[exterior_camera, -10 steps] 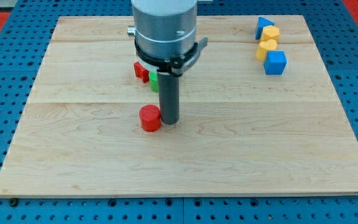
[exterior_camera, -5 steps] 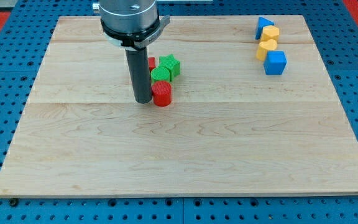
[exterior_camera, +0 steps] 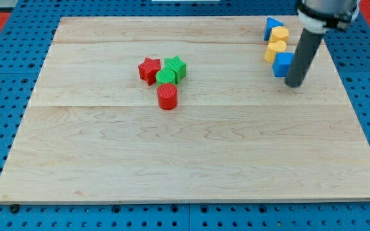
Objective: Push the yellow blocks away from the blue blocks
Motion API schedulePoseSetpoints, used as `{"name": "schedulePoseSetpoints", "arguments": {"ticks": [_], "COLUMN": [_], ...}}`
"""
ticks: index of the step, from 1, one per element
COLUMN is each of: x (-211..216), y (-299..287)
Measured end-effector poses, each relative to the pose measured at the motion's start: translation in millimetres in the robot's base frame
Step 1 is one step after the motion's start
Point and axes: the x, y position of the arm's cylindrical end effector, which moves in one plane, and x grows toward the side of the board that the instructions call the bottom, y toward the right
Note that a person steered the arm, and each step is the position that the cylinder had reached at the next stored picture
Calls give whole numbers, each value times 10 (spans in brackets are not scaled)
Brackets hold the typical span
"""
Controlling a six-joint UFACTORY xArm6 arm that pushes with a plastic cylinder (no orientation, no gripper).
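Note:
Near the view's top right, four blocks sit in a tight column: a blue triangular block (exterior_camera: 272,25) at the top, a yellow block (exterior_camera: 279,35) below it, a yellow heart-like block (exterior_camera: 275,50) below that, and a blue cube (exterior_camera: 282,63) at the bottom. My tip (exterior_camera: 293,84) rests on the board just below and to the right of the blue cube; the rod covers the cube's right side.
Near the board's middle, left of the column, a red star (exterior_camera: 149,69), a green star (exterior_camera: 175,67), a green cylinder (exterior_camera: 166,77) and a red cylinder (exterior_camera: 167,96) are clustered. The wooden board (exterior_camera: 191,160) lies on a blue pegboard.
My tip has moved from beside the red cylinder near the middle to the view's right, next to the blue cube. The red cylinder was pushed up and to the right, against the green cylinder.

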Motion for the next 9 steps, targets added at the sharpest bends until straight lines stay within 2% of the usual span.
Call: {"name": "schedulePoseSetpoints", "arguments": {"ticks": [1, 2, 5, 6, 7, 9], "x": [-513, -653, -620, -766, -836, -1256], "y": [210, 258, 516, 815, 1385, 1179]}}
